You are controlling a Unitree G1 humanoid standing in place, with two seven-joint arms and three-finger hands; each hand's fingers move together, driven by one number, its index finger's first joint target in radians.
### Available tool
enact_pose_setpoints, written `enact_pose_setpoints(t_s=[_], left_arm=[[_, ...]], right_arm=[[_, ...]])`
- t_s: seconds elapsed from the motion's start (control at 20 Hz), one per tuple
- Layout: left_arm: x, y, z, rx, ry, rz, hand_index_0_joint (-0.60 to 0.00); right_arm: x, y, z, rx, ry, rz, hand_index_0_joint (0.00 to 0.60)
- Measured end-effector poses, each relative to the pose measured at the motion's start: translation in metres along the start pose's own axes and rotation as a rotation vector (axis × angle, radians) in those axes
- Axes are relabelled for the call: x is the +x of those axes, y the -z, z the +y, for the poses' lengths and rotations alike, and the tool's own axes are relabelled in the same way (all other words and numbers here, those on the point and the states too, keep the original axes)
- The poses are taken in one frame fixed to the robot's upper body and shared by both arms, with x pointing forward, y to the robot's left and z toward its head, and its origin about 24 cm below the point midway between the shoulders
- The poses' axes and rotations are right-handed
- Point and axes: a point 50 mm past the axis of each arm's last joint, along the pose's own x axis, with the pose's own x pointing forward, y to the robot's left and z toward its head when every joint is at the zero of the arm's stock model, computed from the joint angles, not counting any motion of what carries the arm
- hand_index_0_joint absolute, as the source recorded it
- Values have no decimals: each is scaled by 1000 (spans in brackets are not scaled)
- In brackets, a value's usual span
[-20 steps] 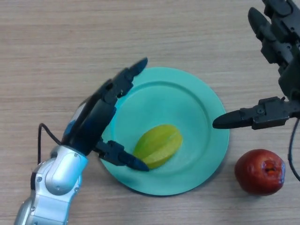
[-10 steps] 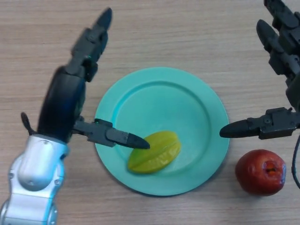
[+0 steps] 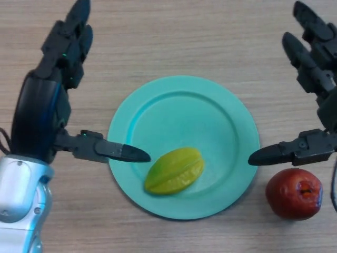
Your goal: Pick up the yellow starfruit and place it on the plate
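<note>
Looking down from my head at a wooden table (image 3: 174, 31). In the middle sits a round teal plate (image 3: 184, 105), and the yellow starfruit (image 3: 175, 171) lies on its side in the plate's lower part, toward the near rim. Nothing is touching the fruit.

My left hand (image 3: 45, 110) is at the left of the view, fingers straight and spread, pointing away from me, with the thumb reaching sideways over the plate's left rim. The thumb tip stops just short of the starfruit, with a clear gap between them. A second ago this hand was already spread open over the plate, its thumb by the fruit; half a second ago the thumb tip was at the fruit's end. Now it has drawn back to the left and holds nothing. The starfruit has settled slightly lower on the plate and stayed there.

My right hand (image 3: 316, 89) shows at the right edge, also spread and empty, its thumb pointing toward the plate's right rim. Just below that thumb, off the plate, rests a red apple (image 3: 294, 193).

I judge the placement done: the fruit is released and on the plate.
</note>
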Motion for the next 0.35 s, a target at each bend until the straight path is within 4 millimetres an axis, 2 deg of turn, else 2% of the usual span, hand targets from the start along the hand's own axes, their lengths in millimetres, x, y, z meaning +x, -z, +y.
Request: enact_pose_setpoints(t_s=[0.35], left_arm=[[1, 9, 6, 13, -35, 38, 0]], right_arm=[[4, 6, 0, -5, -5, 23, 0]])
